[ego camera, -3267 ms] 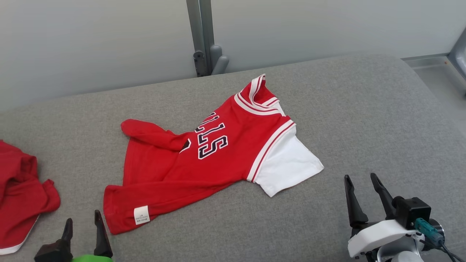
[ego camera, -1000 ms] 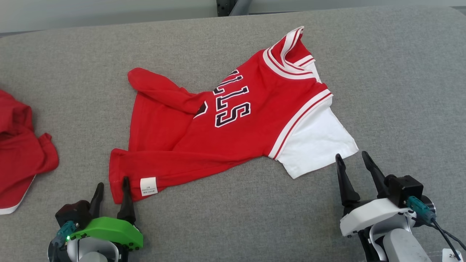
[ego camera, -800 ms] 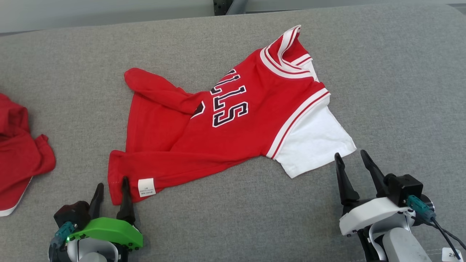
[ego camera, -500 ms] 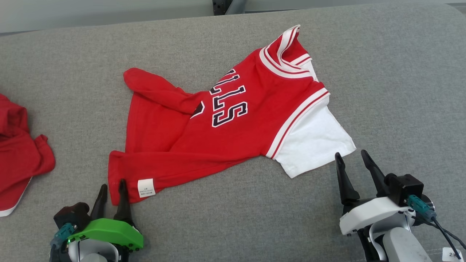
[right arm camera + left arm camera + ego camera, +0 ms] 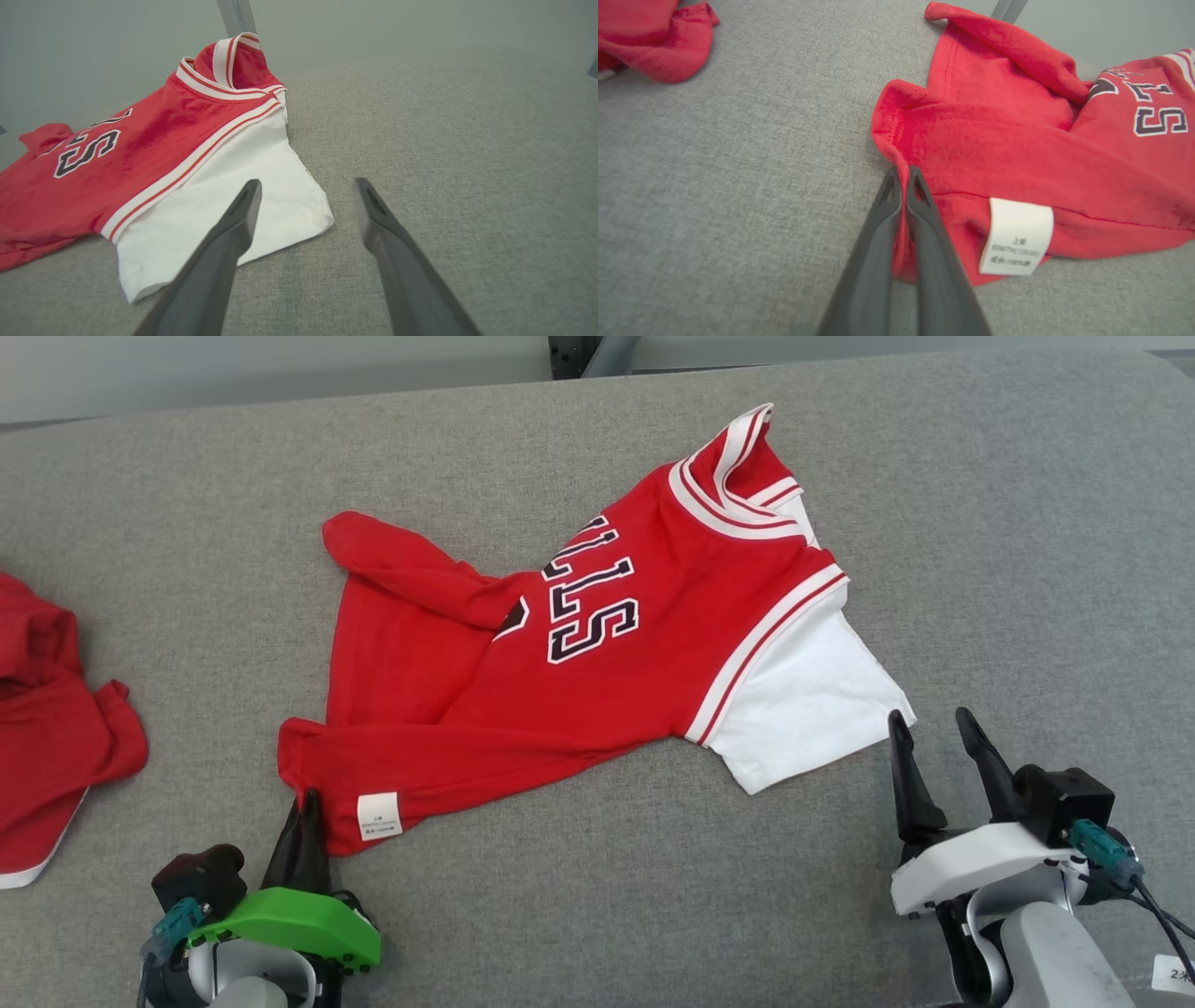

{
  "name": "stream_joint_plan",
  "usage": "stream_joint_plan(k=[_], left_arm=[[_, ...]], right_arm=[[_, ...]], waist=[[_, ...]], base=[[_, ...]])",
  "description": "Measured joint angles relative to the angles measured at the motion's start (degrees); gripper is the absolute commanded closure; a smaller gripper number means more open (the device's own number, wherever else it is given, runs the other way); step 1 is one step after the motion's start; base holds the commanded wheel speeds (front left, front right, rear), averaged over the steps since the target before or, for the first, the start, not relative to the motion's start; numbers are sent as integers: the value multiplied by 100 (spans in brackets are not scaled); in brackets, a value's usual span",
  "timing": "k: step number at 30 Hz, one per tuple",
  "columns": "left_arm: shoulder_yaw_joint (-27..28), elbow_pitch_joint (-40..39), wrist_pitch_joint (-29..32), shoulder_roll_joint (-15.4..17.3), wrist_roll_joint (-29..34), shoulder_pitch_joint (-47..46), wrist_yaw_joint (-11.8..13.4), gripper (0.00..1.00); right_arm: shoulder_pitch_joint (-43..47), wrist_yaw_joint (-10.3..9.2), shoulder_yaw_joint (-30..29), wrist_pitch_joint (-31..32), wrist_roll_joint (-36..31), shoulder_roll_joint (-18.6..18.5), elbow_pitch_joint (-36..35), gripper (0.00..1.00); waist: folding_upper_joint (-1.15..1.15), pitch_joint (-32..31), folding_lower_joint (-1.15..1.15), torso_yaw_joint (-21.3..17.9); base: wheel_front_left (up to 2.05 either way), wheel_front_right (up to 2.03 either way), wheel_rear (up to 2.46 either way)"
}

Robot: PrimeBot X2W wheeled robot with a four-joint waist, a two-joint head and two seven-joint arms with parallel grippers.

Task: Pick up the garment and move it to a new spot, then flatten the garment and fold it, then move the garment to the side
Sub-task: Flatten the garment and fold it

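Red cotton makes up most of the shirt [image 5: 579, 672], which lies spread across the middle of the head view on a grey fabric cushion [image 5: 1027, 523]. It lies sideways, neck toward the upper right and hem toward the lower left. The collar [image 5: 742, 457] is striped white and red and stands up in a loose fold. Dark letters with white outlines [image 5: 588, 607] run across the chest, partly hidden by a fold of red cloth that crosses the body from the upper left. One short sleeve [image 5: 803, 709] is white, edged with a white-and-red band, and lies flat toward the lower right. The hem is rolled over on itself, and a small white label [image 5: 379, 816] with tiny print sits near its lower left corner.

At that corner, just left of the label, the left gripper [image 5: 303, 803] has its fingers pressed together, pinching the hem; the left wrist view shows red cloth caught between the two dark fingers [image 5: 924, 224].

At the lower right of the head view, the right gripper [image 5: 934, 728] has its fingers spread apart and holds nothing. One fingertip is at the outer corner of the white sleeve and the other is over bare cushion; I cannot tell whether either one touches.

Another red garment [image 5: 47, 709] lies crumpled at the left edge, well apart from the shirt. A metal post [image 5: 579, 350] shows at the top edge behind the cushion.
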Motion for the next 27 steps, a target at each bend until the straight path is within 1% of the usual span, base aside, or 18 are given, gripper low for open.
stream_joint_plan(k=[4, 8, 17, 18, 19, 20, 24, 27], left_arm=[[-55, -76, 0, 0, 25, 9, 0, 100], [-145, -159, 0, 0, 31, 9, 0, 100], [-318, -210, 0, -1, 30, 8, 0, 100], [-328, -212, 0, -1, 31, 5, 0, 100], [-339, -214, 0, -1, 31, 2, 0, 100], [-345, -216, 0, 0, 32, -2, 0, 100], [-359, -242, 0, -1, 38, -6, 0, 100], [-341, -482, 3, 1, -19, 52, 0, 100]], right_arm=[[-230, -1, -186, 1, -93, 0, 353, 0], [-542, 0, -196, 1, -118, 2, 740, 0], [-1077, 0, -309, -31, -179, -5, 1942, 0], [-1134, -1, -268, -51, -175, -11, 2041, 27], [-1172, -3, -232, -62, -147, -22, 2126, 88], [-1222, -5, -171, -67, -123, -41, 2195, 100], [-1227, -4, -32, -47, 129, -18, 2186, 100], [-1038, -4, -15, -14, 352, 2, 1830, 100]], waist=[[0, 27, 0, 70], [0, 96, 0, 155], [0, 243, 0, 329], [0, 252, 0, 344], [0, 260, 0, 357], [0, 264, 0, 368], [0, 189, 0, 386], [0, 36, 0, 388]], base=[[0, 0, 0], [0, 0, 0], [0, 0, 0], [0, 0, 0], [0, 0, 0], [0, 0, 0], [0, 0, 0], [0, 0, 0]])
